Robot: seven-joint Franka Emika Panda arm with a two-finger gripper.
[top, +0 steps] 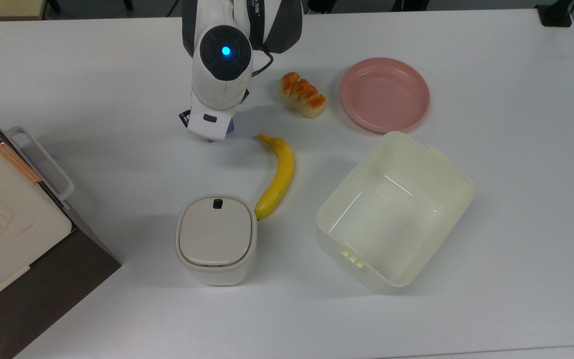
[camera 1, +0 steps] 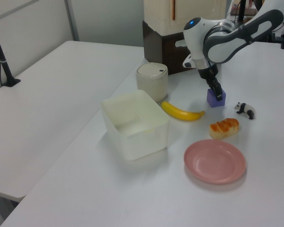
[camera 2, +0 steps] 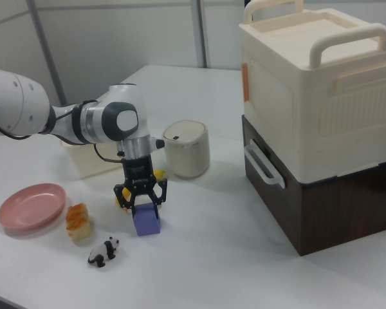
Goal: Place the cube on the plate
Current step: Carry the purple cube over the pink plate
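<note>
On the white table [top: 516, 224] are counted: one cube [camera 2: 147, 220], one pink plate [top: 384, 93], one banana [top: 278, 175], one bread toy [top: 302, 94], one panda figure [camera 2: 103, 251], one cream tub [top: 394, 212], one lidded bin [top: 215, 238], and one stacked box unit [camera 2: 321, 129] at the right view's right.

bread toy [top: 302, 94] between cube [camera 2: 147, 221] and plate [top: 384, 94]

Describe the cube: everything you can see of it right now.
The cube is a small, solid-looking block, matte blue-purple, with flat faces and squared edges. It sits flat on the white table, between the toy panda and the banana in the left view. The claw is down over its top, open, one finger on either side. Nothing else touches it, and the top view shows just its lower edge under the arm.
</note>
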